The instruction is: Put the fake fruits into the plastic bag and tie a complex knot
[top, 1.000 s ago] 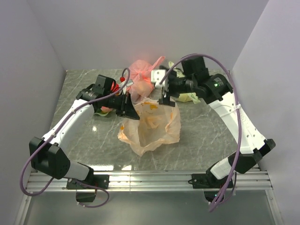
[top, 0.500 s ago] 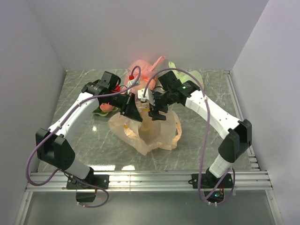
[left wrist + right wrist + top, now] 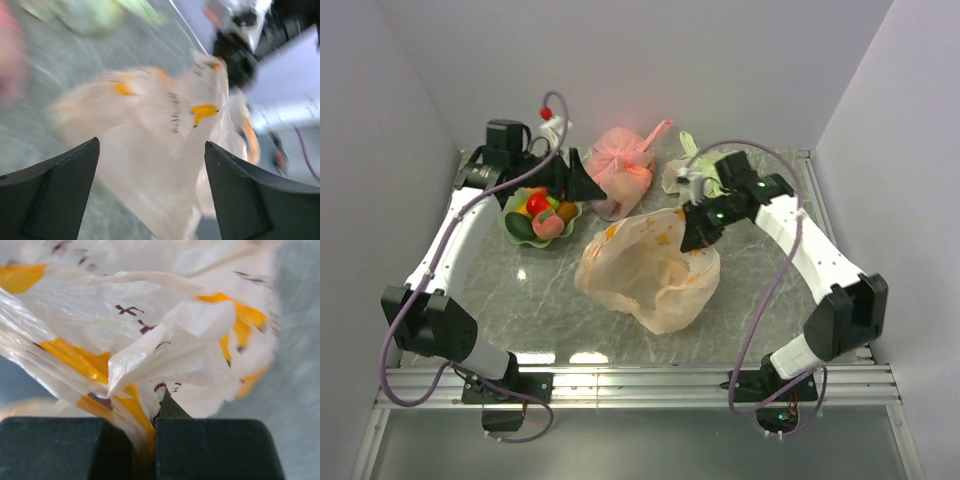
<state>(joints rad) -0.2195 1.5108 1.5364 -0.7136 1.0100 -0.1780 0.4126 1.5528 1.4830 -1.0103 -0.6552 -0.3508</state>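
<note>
The fake fruits (image 3: 544,212), red, orange, peach and green, lie heaped in a pale green scalloped dish (image 3: 513,222) at the back left. My left gripper (image 3: 577,180) hovers open just right of that dish, holding nothing. In the left wrist view, which is blurred, its wide-apart fingers (image 3: 60,185) frame the plastic bag (image 3: 150,125). That pale orange plastic bag (image 3: 645,270) lies mid-table with its mouth spread open. My right gripper (image 3: 698,232) is shut on the bag's right rim, and the crinkled plastic (image 3: 150,340) is pinched in the right gripper (image 3: 145,425). No knot is in view on this bag.
A pink-red tied bag (image 3: 623,170) stands at the back centre, close to my left gripper. A light green tied bag (image 3: 692,172) sits behind my right wrist. Grey walls close in the table on the left, back and right.
My left gripper let go of the bag, opened and swung back-left toward the dish, uncovering the fruits. My right gripper came down and shut on the bag's rim.
</note>
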